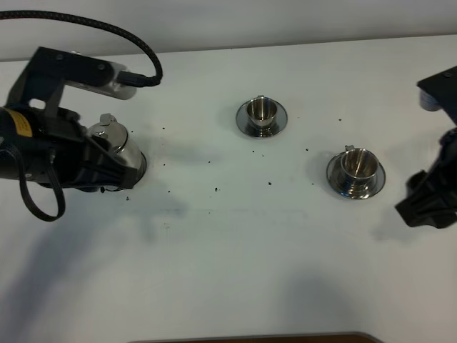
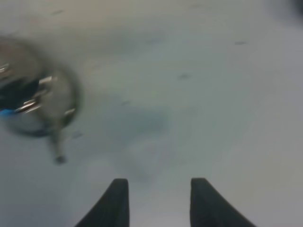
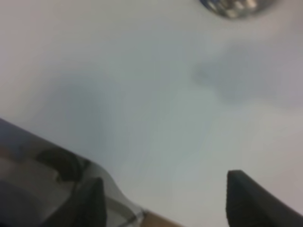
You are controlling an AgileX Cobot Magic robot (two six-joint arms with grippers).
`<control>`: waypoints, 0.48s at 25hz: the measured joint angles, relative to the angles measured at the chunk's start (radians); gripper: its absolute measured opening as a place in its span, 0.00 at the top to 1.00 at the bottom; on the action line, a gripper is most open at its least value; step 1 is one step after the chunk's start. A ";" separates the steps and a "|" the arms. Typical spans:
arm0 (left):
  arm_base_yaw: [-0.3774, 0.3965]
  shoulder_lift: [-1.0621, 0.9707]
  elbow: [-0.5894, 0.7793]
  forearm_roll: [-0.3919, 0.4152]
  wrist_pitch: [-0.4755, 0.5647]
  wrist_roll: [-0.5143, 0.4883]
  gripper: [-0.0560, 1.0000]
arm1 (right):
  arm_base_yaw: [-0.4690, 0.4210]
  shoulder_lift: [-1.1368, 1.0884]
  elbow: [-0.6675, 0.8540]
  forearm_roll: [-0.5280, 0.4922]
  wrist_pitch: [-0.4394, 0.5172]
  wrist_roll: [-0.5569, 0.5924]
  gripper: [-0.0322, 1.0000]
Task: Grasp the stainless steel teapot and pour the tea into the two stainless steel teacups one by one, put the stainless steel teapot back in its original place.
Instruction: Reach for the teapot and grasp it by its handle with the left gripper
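Observation:
The stainless steel teapot (image 1: 114, 145) stands upright at the table's left, its lower part hidden behind my left arm. A round rim (image 1: 142, 167) shows under it, probably its coaster. My left gripper (image 1: 118, 181) sits just in front of the pot. In the left wrist view its fingers (image 2: 158, 189) stand apart with only bare table between them, and the blurred teapot (image 2: 33, 97) lies off to one side. Two steel teacups on saucers stand further right, one at the back middle (image 1: 261, 111) and one at the right (image 1: 357, 164). My right gripper (image 1: 427, 201) is open (image 3: 165, 189) near the right cup.
Small dark specks (image 1: 216, 189) are scattered over the white table (image 1: 235, 250). A black cable (image 1: 107, 28) arches over the left arm. A brown edge (image 1: 250, 337) shows at the table's front. A blurred steel rim (image 3: 234, 7) shows in the right wrist view.

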 joint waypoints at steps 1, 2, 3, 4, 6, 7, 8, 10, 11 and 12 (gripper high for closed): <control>0.000 0.000 -0.002 0.045 0.007 -0.035 0.60 | 0.000 -0.019 0.000 -0.020 0.027 0.020 0.45; 0.000 0.000 -0.002 0.073 0.011 -0.059 0.60 | 0.000 -0.038 0.000 -0.043 0.050 0.043 0.46; 0.000 0.000 -0.002 0.093 0.012 -0.072 0.60 | 0.000 -0.063 0.000 -0.064 0.073 0.061 0.46; 0.000 0.000 -0.002 0.103 0.011 -0.080 0.60 | 0.000 -0.092 0.001 -0.083 0.083 0.072 0.47; 0.000 0.000 -0.002 0.107 0.004 -0.088 0.60 | 0.000 -0.157 0.028 -0.108 0.084 0.083 0.48; 0.000 0.000 -0.002 0.107 -0.001 -0.090 0.60 | 0.000 -0.200 0.050 -0.116 0.085 0.083 0.48; 0.000 0.000 -0.002 0.107 -0.006 -0.090 0.60 | 0.000 -0.246 0.081 -0.120 0.088 0.080 0.48; 0.000 0.000 -0.002 0.109 -0.013 -0.092 0.60 | 0.000 -0.338 0.146 -0.121 0.094 0.058 0.49; 0.000 0.000 -0.002 0.109 -0.017 -0.092 0.60 | 0.000 -0.391 0.180 -0.122 0.097 0.055 0.49; 0.000 0.000 -0.002 0.109 -0.021 -0.092 0.60 | 0.000 -0.437 0.214 -0.122 0.097 0.051 0.49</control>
